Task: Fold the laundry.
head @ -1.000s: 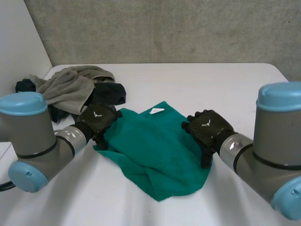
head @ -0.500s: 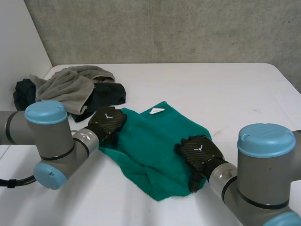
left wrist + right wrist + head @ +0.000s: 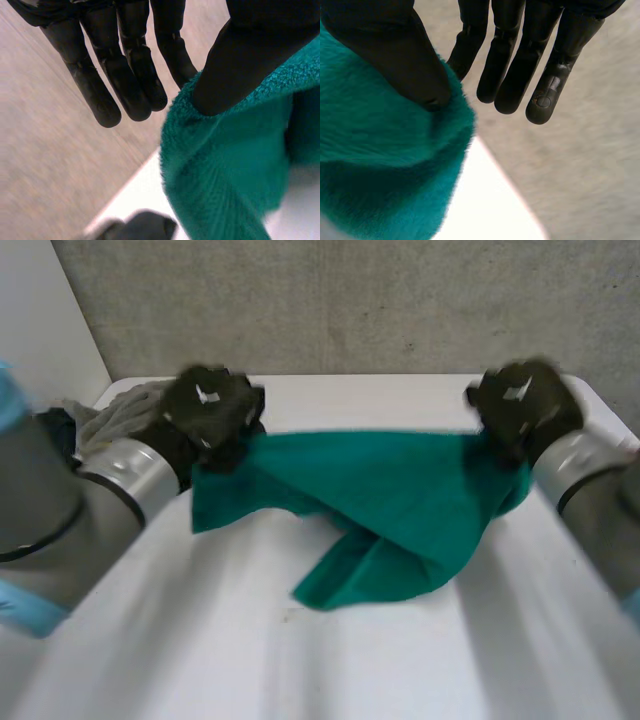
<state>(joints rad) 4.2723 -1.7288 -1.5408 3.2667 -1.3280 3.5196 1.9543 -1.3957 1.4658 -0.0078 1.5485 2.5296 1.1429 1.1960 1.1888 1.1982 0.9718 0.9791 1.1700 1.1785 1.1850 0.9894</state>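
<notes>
A green towel [image 3: 380,500] hangs stretched between my two raised hands, above the white table [image 3: 300,660]. Its top edge runs nearly straight from hand to hand, and its lower part sags in a twisted fold toward the table. My left hand [image 3: 210,405] holds the towel's left top corner. In the left wrist view its thumb [image 3: 240,60] pinches the green towel [image 3: 225,165] against a finger while the other fingers [image 3: 120,75] stay straight. My right hand [image 3: 525,405] holds the right top corner, with its thumb [image 3: 395,50] pressed onto the towel [image 3: 385,165] in the same way.
A crumpled grey towel [image 3: 115,415] lies at the table's back left, behind my left arm. A concrete wall [image 3: 350,300] stands behind the table's far edge.
Both hands closed on the green towel where it lay on the table, then lifted it and drew apart, spreading it in the air.
</notes>
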